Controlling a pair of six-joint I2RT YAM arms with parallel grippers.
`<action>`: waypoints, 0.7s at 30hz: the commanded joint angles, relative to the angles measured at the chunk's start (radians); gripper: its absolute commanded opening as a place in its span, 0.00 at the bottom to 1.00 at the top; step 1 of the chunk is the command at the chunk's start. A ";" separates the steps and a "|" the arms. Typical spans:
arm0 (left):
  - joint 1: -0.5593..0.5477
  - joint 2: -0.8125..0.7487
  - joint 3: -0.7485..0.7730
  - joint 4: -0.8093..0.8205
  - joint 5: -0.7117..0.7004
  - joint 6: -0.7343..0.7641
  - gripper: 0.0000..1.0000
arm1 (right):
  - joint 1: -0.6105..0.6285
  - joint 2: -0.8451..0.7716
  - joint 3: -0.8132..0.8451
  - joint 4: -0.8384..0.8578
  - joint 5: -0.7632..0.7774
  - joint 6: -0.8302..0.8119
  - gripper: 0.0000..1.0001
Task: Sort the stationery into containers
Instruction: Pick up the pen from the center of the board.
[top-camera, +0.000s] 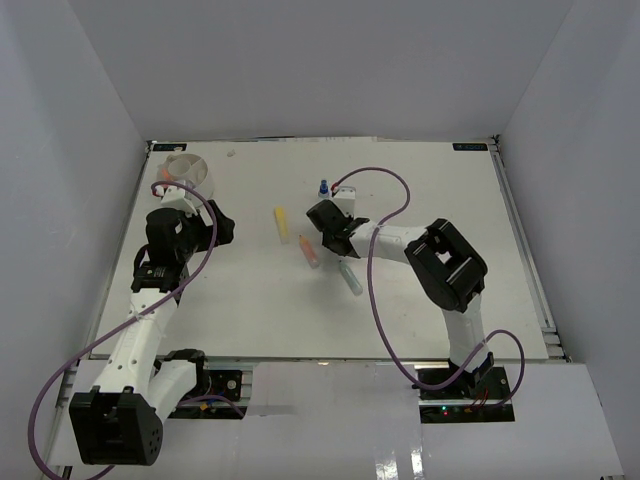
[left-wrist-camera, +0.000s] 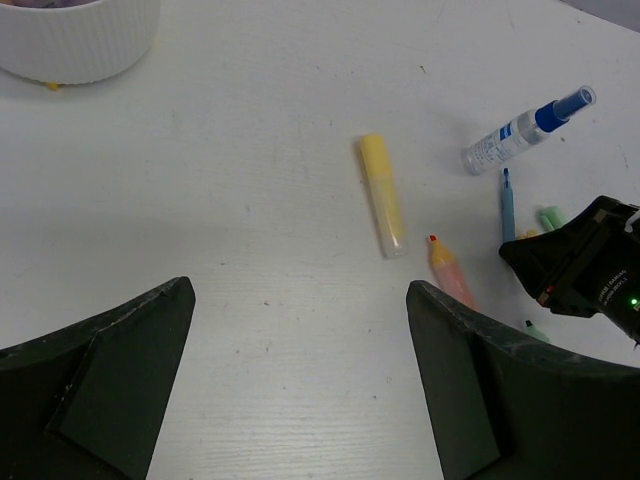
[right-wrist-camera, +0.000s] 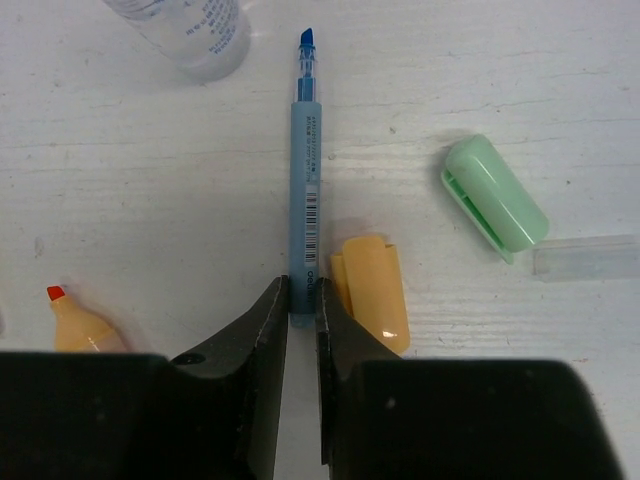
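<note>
My right gripper (right-wrist-camera: 302, 300) is shut on the near end of a thin blue pen (right-wrist-camera: 306, 170) that lies on the table, pointing away. An orange cap (right-wrist-camera: 372, 290) touches the right finger, and a green cap (right-wrist-camera: 495, 195) lies further right. An orange-pink marker (right-wrist-camera: 80, 325) sits at the left and the clear bottle (right-wrist-camera: 190, 30) at the top. My left gripper (left-wrist-camera: 300, 320) hangs open over bare table with nothing between its fingers. Ahead of it lie a yellow marker (left-wrist-camera: 382, 195) and the blue-capped bottle (left-wrist-camera: 520, 130). The white tub (top-camera: 188, 170) stands at the far left.
A teal marker (top-camera: 350, 278) lies near the right arm's forearm. A clear cap (right-wrist-camera: 590, 257) rests at the right edge of the right wrist view. The white tub (left-wrist-camera: 80, 35) holds several items. White walls enclose the table on three sides.
</note>
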 joint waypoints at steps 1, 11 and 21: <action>-0.004 -0.015 0.013 0.001 0.015 0.002 0.98 | -0.005 -0.050 -0.041 -0.025 0.048 0.045 0.11; -0.004 -0.006 0.028 -0.005 0.164 -0.086 0.98 | -0.005 -0.238 -0.171 0.006 0.100 0.070 0.08; -0.073 -0.049 -0.030 0.148 0.456 -0.358 0.98 | 0.007 -0.702 -0.610 0.528 -0.143 -0.177 0.08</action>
